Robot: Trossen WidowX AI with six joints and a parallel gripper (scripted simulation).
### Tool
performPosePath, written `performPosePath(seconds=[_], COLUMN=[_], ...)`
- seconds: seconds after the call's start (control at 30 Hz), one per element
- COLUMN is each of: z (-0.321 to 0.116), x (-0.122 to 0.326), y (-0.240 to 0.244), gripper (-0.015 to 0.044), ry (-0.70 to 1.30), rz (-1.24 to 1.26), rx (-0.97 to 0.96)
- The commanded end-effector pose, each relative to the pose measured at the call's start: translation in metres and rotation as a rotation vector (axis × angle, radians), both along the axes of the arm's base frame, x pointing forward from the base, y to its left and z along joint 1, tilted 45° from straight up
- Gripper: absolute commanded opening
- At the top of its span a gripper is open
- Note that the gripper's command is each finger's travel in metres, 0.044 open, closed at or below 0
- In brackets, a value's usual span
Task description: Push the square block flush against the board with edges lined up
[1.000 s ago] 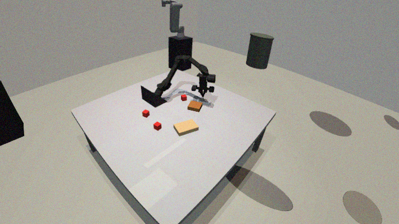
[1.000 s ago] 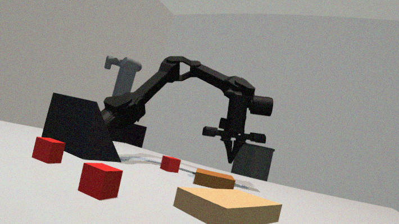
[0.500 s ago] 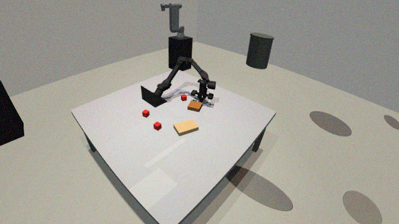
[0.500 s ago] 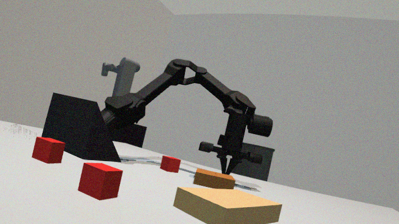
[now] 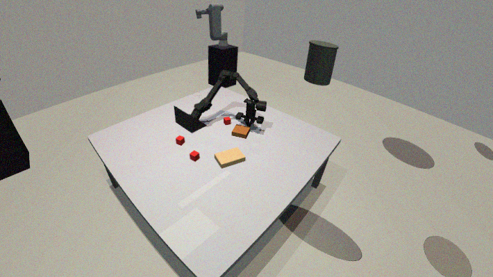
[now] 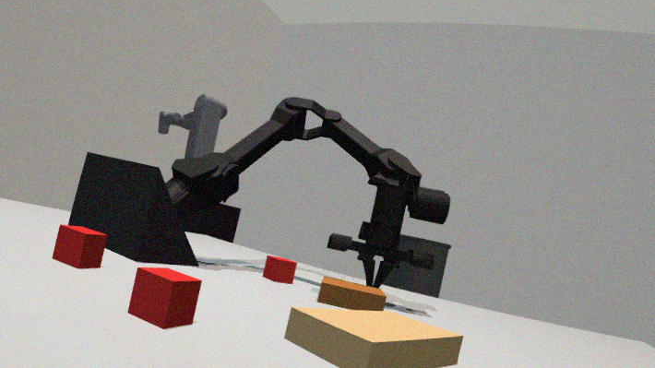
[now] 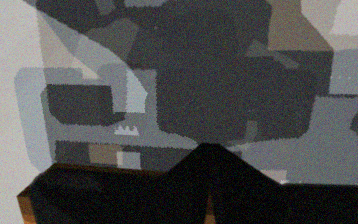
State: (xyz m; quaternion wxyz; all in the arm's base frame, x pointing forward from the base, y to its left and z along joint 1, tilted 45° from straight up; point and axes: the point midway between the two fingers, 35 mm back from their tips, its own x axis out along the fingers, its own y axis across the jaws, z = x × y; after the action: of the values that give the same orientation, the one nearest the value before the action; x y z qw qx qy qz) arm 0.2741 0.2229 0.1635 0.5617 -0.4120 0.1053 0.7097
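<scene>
The orange square block [image 5: 240, 131] [image 6: 352, 291] lies flat on the table. It also shows in part at the bottom of the wrist view [image 7: 28, 215], mostly hidden by the fingers. The pale tan board [image 5: 229, 156] [image 6: 376, 324] lies flat, nearer the top and exterior views, with a gap between it and the block. My gripper [image 5: 249, 125] [image 6: 373, 287] [image 7: 209, 152] is shut and empty and points down. Its tips are low, at the block's far edge, on the side away from the board. Whether they touch the block I cannot tell.
One red cube [image 5: 226, 121] [image 6: 279, 269] lies left of the block. Two more red cubes, one [image 5: 180, 140] [image 6: 79, 246] farther left and one [image 5: 194, 155] [image 6: 164, 299] left of the board, lie on the table. My arm's black base [image 5: 187, 120] stands behind them.
</scene>
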Motion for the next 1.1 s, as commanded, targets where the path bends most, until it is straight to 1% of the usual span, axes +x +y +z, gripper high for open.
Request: performPosePath(seconds=[0.0,1.07], z=[-0.006,-0.033], x=[0.003,0.023], y=[-0.003,-0.027], gripper=[0.0000,0.0000], ry=[0.007,0.007], rz=[0.002,0.003], rx=[-0.001,-0.007])
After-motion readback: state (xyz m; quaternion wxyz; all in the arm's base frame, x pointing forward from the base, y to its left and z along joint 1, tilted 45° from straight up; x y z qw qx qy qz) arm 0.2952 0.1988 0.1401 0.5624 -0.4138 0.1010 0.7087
